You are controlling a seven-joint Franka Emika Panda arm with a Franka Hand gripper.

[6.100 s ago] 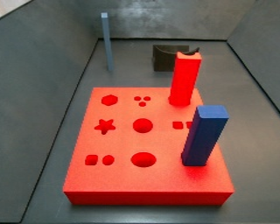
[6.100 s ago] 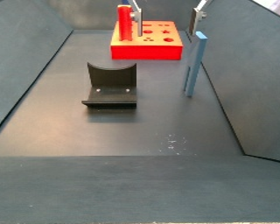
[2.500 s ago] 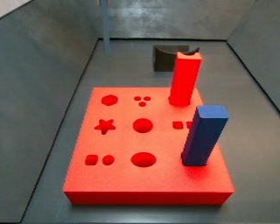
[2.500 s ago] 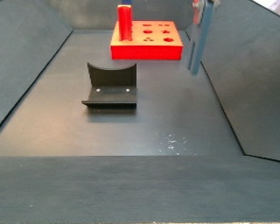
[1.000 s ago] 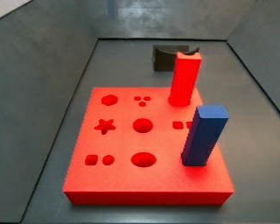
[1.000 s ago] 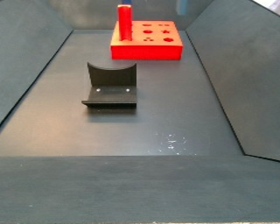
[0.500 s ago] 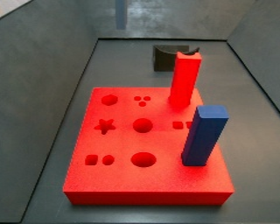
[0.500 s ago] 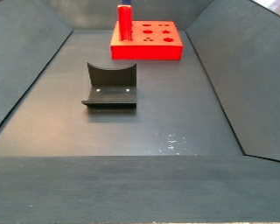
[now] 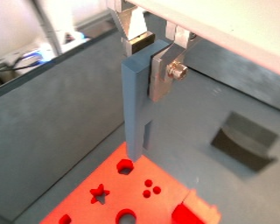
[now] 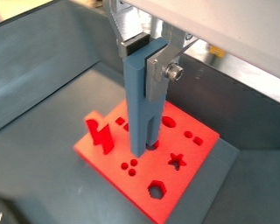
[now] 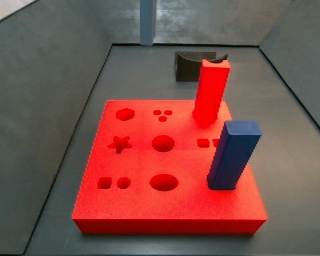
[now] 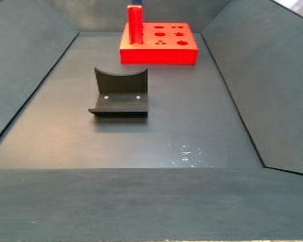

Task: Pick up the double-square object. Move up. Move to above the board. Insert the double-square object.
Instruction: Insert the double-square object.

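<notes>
My gripper (image 9: 150,59) is shut on the top of the double-square object (image 9: 136,114), a long thin grey-blue rod that hangs straight down from the jaws. In both wrist views the rod's lower end hovers above the board (image 9: 78,206), a thick red block with shaped holes; the gripper (image 10: 150,58) and rod (image 10: 142,105) are high over the board (image 10: 108,162). In a side view only the rod's lower part (image 11: 145,22) shows at the top edge, behind the board (image 11: 136,205). The gripper itself is out of both side views.
A tall red post (image 11: 212,90) and a thick dark-blue square post (image 11: 232,154) stand in the board's right side. The fixture (image 11: 196,66) stands on the floor behind the board and shows in the other views (image 12: 120,92) (image 9: 248,140). Grey walls enclose the floor.
In the side view the hanging rod has drifted right along the top edge over the last second. Board, posts and fixture have not moved.
</notes>
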